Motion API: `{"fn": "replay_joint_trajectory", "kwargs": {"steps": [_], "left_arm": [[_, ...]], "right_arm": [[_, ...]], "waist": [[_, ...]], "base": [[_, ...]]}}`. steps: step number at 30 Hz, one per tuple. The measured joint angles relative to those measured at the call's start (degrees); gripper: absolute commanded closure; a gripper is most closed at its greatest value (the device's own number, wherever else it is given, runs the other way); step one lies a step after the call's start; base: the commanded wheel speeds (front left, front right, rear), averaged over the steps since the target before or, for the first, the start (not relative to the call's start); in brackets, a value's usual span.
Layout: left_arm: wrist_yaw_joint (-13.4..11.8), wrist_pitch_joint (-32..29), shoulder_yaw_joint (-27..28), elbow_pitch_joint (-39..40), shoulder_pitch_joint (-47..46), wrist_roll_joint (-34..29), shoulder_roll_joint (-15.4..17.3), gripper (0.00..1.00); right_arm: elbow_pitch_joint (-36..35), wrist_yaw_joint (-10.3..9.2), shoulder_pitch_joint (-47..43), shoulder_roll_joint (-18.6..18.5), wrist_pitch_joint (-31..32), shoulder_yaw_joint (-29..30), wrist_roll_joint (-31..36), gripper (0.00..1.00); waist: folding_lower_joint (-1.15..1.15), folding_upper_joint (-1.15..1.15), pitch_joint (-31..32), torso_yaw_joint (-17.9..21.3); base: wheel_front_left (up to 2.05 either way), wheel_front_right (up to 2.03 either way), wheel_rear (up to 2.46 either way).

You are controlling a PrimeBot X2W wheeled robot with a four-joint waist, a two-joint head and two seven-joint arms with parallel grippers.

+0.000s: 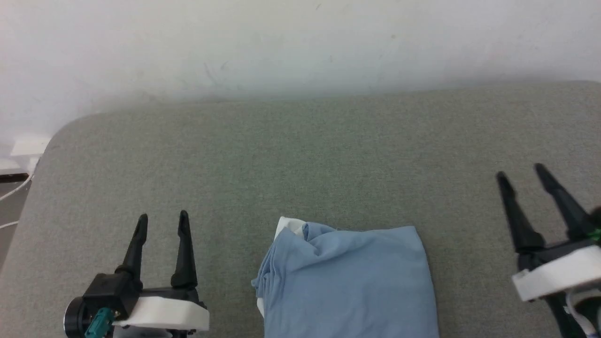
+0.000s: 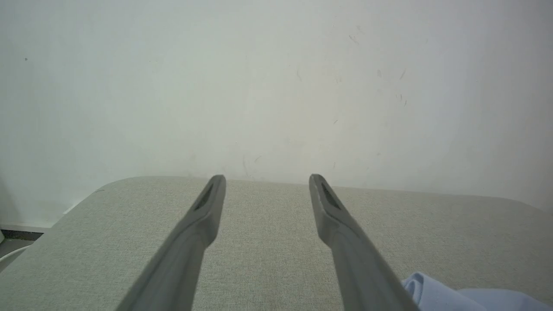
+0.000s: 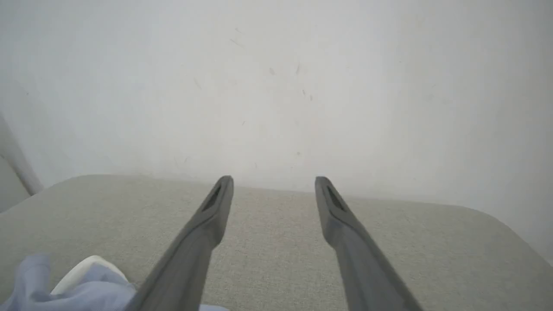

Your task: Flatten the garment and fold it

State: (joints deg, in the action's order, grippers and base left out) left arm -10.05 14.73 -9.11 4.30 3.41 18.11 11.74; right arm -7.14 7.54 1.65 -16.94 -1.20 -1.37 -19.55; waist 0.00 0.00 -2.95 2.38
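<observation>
The garment [image 1: 347, 281], a light blue shirt with a bit of white collar showing at its far left corner, lies folded into a compact rectangle at the near middle of the grey table [image 1: 300, 155]. My left gripper [image 1: 163, 220] stands open to the left of it, apart from the cloth, nothing between its fingers. My right gripper [image 1: 521, 171] is open to the right of it, raised and also apart. In the left wrist view my gripper [image 2: 267, 179] points at the wall, with the garment [image 2: 453, 298] at the bottom right. In the right wrist view my gripper [image 3: 274, 180] is open, the garment [image 3: 73, 289] at the bottom left.
A white wall [image 1: 300, 42] rises right behind the table's far edge. The table's rounded left corner [image 1: 65, 131] drops off to the floor, where a white cable [image 1: 14, 192] and a white box [image 1: 28, 145] sit.
</observation>
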Motion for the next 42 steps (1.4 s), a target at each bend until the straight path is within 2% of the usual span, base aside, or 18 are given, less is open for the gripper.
{"fn": "replay_joint_trajectory", "kwargs": {"steps": [4, 7, 10, 14, 19, 22, 25, 31, 36, 37, 38, 42], "left_arm": [[0.43, 0.0, 1.09, -0.73, 0.13, 0.04, -0.38, 0.0], [0.94, 0.0, 1.75, -1.37, 0.15, 0.14, -0.57, 0.0], [1.46, 0.0, 2.34, -1.87, 0.15, 0.29, -0.85, 0.0], [1.96, 0.0, 2.72, -2.58, 0.14, 0.46, -1.64, 0.0], [2.54, 0.0, 2.78, -3.27, 0.09, 0.37, -2.93, 0.0], [2.97, 0.0, 2.82, -3.74, -0.05, 0.07, -3.61, 0.0], [3.47, 0.0, 3.05, -4.11, -0.34, -0.09, -4.14, 0.0], [4.35, 0.0, 3.27, -4.97, -1.21, -0.67, -4.9, 0.0], [4.64, 0.0, 3.83, -5.39, -1.53, -1.36, -5.06, 0.0], [4.92, 0.0, 3.88, -5.55, -1.54, -1.57, -5.06, 0.0], [4.94, 0.0, 3.89, -5.68, -1.56, -1.71, -5.06, 0.0], [5.01, 0.0, 4.32, -5.92, -1.56, -2.09, -5.11, 0.0]], "right_arm": [[-2.75, 0.0, -3.63, 2.02, -3.64, 6.42, -0.64, 0.0], [-2.66, 0.0, -5.94, 2.69, -2.94, 11.32, -3.05, 0.0], [0.02, 0.0, -7.33, 3.32, 1.32, 16.27, -8.99, 0.0], [7.8, 0.0, -8.45, 1.94, 12.77, 19.39, -17.35, 0.0], [16.85, -0.01, -8.15, 1.52, 26.31, 19.62, -27.19, 0.0], [19.17, -0.01, -6.51, 3.24, 33.48, 17.22, -32.25, 0.0], [21.4, -0.01, -4.97, 6.51, 40.55, 14.17, -36.89, 0.0], [26.26, 0.0, -0.51, 10.78, 46.54, 12.03, -44.25, 0.0], [28.78, 0.0, 1.81, 12.05, 48.07, 8.81, -47.79, 0.0], [29.09, 0.0, 2.09, 12.1, 48.07, 8.13, -48.0, 0.68], [29.24, 0.0, 2.34, 12.07, 48.05, 7.39, -48.04, 0.98], [28.04, -0.01, 3.18, 10.84, 46.57, 3.79, -46.78, 1.0]], "waist": [[0.0, 0.0, 0.35, 0.59], [0.0, 0.0, 0.48, 0.6], [0.0, 0.0, 0.43, 0.19], [0.0, 0.0, 0.17, -0.83], [0.0, 0.0, -0.48, -2.44], [0.0, 0.0, -0.99, -3.45], [0.01, 0.0, -1.49, -4.35], [0.0, 0.0, -2.18, -5.81], [0.0, 0.0, -2.4, -6.43], [0.01, 0.0, -2.41, -6.42], [0.0, 0.0, -2.41, -6.41], [0.01, 0.0, -2.16, -6.11]], "base": [[0.0, 0.0, 0.0], [0.0, 0.0, 0.0], [0.0, 0.0, 0.0], [0.0, 0.0, 0.0], [0.0, 0.0, 0.0], [0.0, 0.0, 0.0], [0.0, 0.0, 0.0], [0.0, 0.0, 0.0], [0.0, 0.0, 0.0], [0.0, 0.0, 0.0], [0.0, 0.0, 0.0], [0.0, 0.0, 0.0]]}}
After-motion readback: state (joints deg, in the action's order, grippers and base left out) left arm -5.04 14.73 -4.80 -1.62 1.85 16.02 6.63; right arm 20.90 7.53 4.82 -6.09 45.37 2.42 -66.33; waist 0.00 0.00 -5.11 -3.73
